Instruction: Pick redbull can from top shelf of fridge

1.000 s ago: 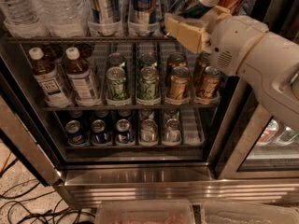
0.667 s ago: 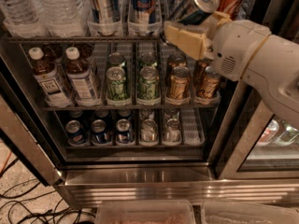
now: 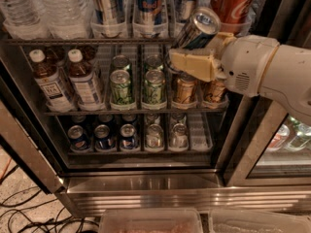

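My gripper (image 3: 206, 50), on a white arm coming in from the right, is shut on a redbull can (image 3: 197, 30). The can is tilted, its silver top toward the camera, and held in front of the top shelf (image 3: 87, 41) of the fridge (image 3: 146, 188), at the shelf's right side. One yellowish finger (image 3: 191, 64) lies under the can. Two more redbull cans (image 3: 148, 5) stand upright in clear plastic trays on the top shelf, to the left of the held can.
A red Coca-Cola can (image 3: 233, 3) stands on the top shelf just right of the held can. Water bottles (image 3: 60, 8) fill the shelf's left. Below are tea bottles (image 3: 82, 81), green cans (image 3: 121, 86), gold cans (image 3: 184, 89) and short cans (image 3: 129, 136). The door frame (image 3: 252, 144) is at right.
The gripper and the redbull can have moved down and slightly left, away from the top shelf toward the camera. The can now shows more fully and tilted.
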